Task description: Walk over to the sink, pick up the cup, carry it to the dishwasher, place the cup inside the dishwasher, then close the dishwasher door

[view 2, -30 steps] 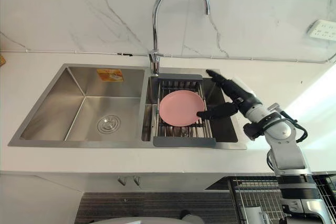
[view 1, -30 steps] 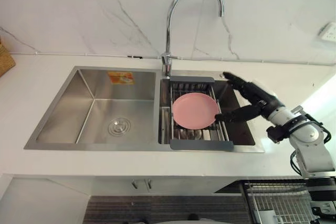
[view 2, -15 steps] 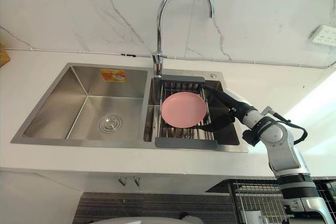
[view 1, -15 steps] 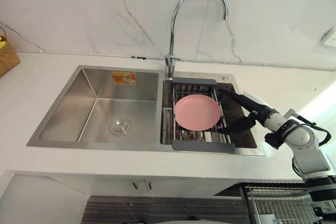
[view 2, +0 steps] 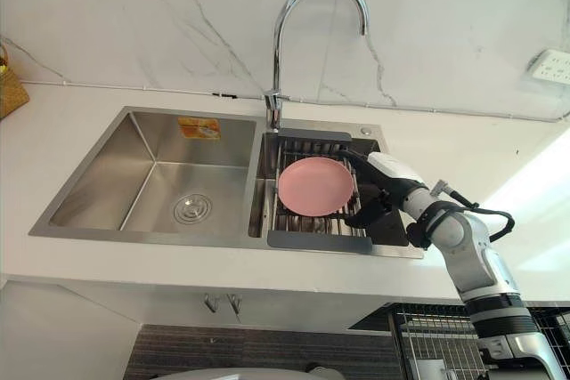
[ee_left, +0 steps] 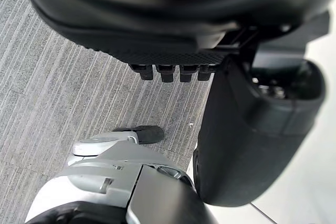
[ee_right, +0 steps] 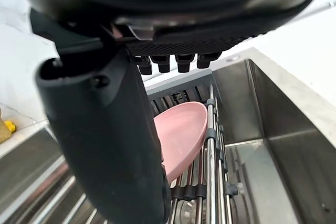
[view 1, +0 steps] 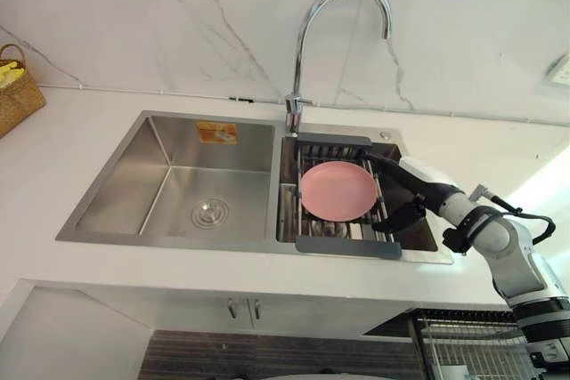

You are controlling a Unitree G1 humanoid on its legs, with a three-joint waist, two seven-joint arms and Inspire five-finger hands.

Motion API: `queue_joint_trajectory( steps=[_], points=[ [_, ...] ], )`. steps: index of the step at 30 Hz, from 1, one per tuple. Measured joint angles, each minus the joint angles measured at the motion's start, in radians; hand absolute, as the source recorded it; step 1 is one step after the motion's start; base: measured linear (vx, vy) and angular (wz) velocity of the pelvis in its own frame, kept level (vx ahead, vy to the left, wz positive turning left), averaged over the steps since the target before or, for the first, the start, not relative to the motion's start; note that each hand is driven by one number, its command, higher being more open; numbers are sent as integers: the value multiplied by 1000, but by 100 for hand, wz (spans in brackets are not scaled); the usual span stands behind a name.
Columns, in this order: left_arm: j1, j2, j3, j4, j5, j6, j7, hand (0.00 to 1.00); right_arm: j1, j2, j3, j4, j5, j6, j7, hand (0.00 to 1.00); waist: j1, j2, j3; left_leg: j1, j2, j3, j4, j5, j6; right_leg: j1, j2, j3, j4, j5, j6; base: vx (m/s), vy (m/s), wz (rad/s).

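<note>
hovering open, the right hand (view 1: 412, 188) lies just beside the pink plate (view 1: 338, 190).

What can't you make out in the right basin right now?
- Under the pink plate: in both eye views the plate covers the rack there.
- Right basin floor beside the rack: partly covered by the right hand in the eye views.
- Wire basket, lower right: cut off by the picture edge.
</note>
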Motion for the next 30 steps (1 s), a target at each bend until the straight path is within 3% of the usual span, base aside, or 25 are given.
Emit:
queue_joint_trajectory(
  steps=[10,18,30],
  points=[
    [-3,6,-12,-2,1,3,0,100,0,40,48,0,-140,-58,-44,100,4,1,0,-2,0,-2,0,1,1,0,1,0,-4,2,-1,0,0,0],
    [-4,7,-23,-12,1,3,-1,100,0,58,80,42,-182,-68,-114,100,20,2,1,-6,-2,-17,0,2,2,10,1,-15,-13,2,-1,0,0,6],
    [-5,9,-52,-30,2,2,-3,100,0,101,115,152,-302,-90,-305,100,27,16,9,-19,-7,-53,0,11,5,16,-3,-48,-14,2,-1,-12,-3,8]
  ],
)
